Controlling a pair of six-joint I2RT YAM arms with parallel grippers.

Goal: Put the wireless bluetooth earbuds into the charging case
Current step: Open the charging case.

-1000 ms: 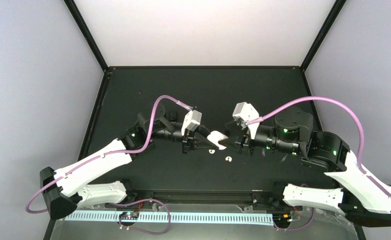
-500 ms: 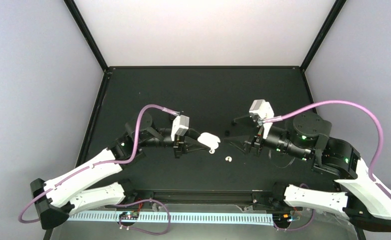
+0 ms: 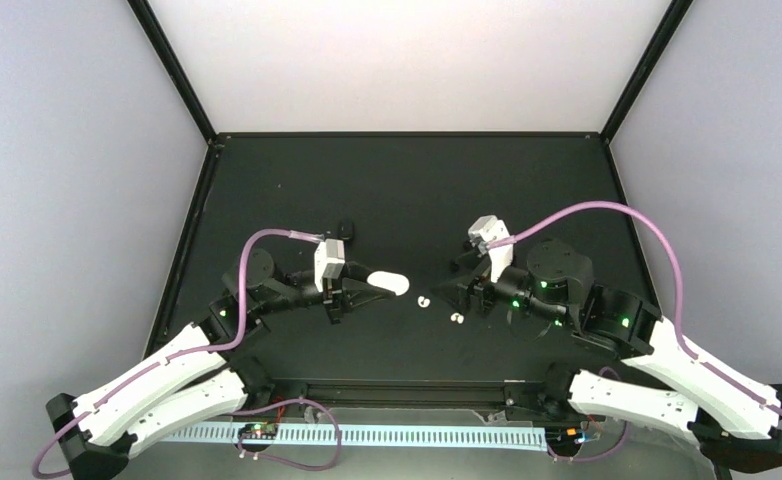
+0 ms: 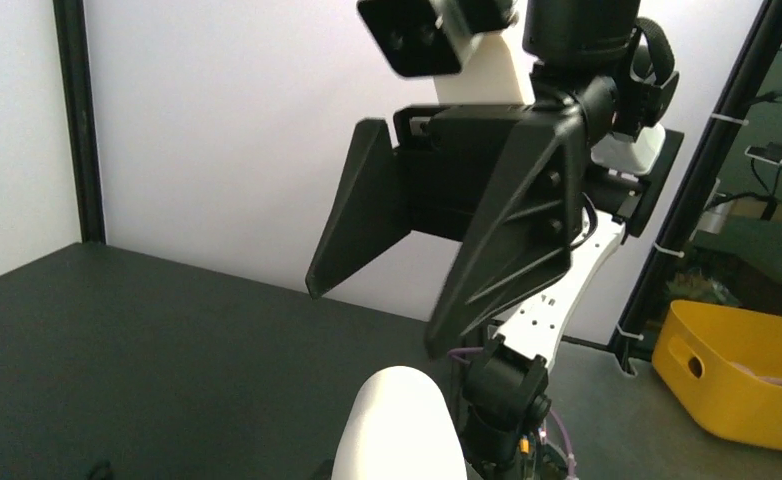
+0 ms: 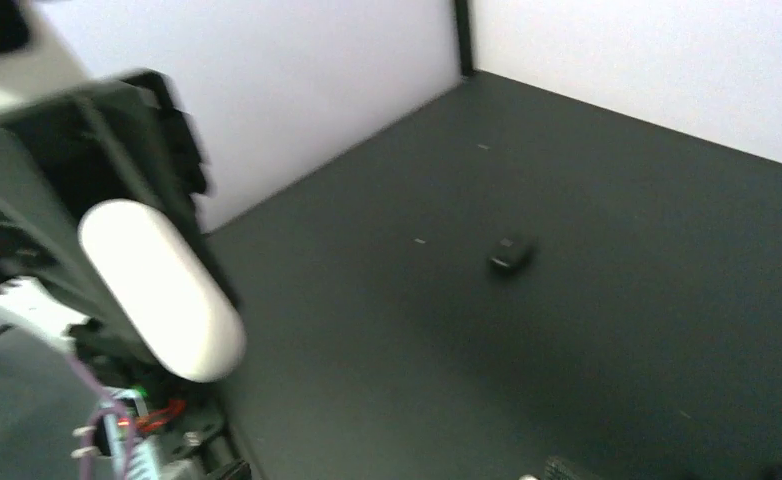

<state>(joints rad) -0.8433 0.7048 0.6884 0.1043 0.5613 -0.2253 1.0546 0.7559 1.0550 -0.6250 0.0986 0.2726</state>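
Note:
My left gripper (image 3: pixel 369 284) is shut on the white pill-shaped charging case (image 3: pixel 391 283), holding it above the black table. The case's rounded end fills the bottom of the left wrist view (image 4: pixel 399 430) and shows blurred in the right wrist view (image 5: pixel 162 288). Two white earbuds (image 3: pixel 424 301) (image 3: pixel 456 319) lie on the table between the arms. My right gripper (image 3: pixel 443 291) hovers just right of them, open and empty; its spread black fingers (image 4: pixel 512 240) face the left wrist camera. A small black object (image 5: pixel 512 255) lies on the table farther back.
The black table (image 3: pixel 407 190) is framed by black posts and pale walls. A yellow bin (image 4: pixel 742 375) stands outside the cell. The right arm's base and purple cable (image 4: pixel 502 395) sit behind the case in the left wrist view.
The right gripper has let go of the case and opened wider. The left arm has carried the case left, away from it. The left arm has drawn back toward its base.

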